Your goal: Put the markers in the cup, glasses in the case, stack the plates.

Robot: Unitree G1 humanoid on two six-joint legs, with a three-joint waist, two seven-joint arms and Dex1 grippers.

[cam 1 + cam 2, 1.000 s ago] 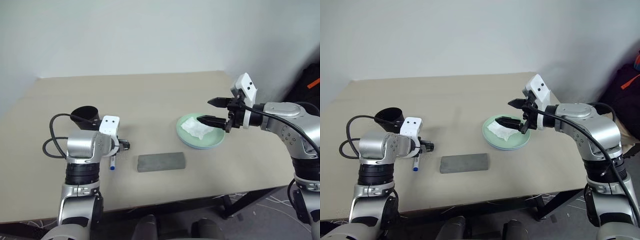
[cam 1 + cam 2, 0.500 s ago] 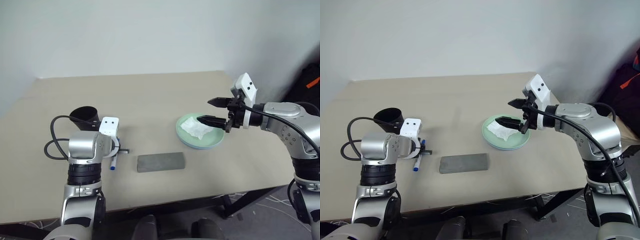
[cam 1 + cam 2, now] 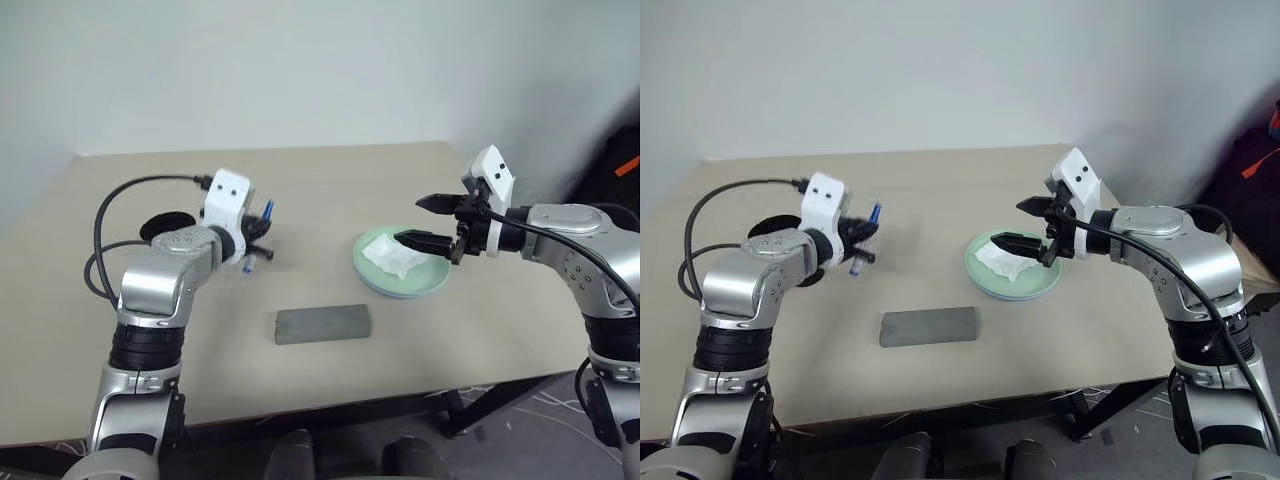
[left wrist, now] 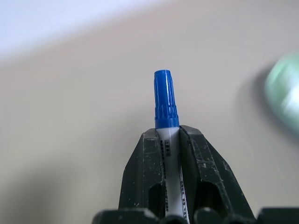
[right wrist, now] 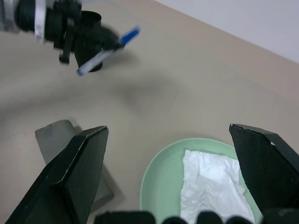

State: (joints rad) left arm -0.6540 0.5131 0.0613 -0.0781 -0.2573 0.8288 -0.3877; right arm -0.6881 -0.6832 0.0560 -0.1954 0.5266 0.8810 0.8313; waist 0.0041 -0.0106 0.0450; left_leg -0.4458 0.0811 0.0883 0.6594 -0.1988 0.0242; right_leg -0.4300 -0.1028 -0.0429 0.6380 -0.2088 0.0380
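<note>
Blue-capped and white-bodied, the long marker [image 4: 166, 121] sits clamped in my left pincer [image 3: 258, 236], lifted off the beige table [image 3: 330, 190]. To seat it well I should tip it upright over the black cylindrical cup [image 3: 165, 226] just behind that pincer, then release low. I cannot see inside the cup. Under my wide-open right pincer [image 3: 428, 221], the mint green plate [image 3: 372, 270] holds a crumpled white tissue [image 5: 210, 184]; the grey felt case [image 3: 322, 324] lies shut.

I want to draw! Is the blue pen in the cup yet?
Not yet. The left claw holds the blue pen in the air beside the cup.
</note>
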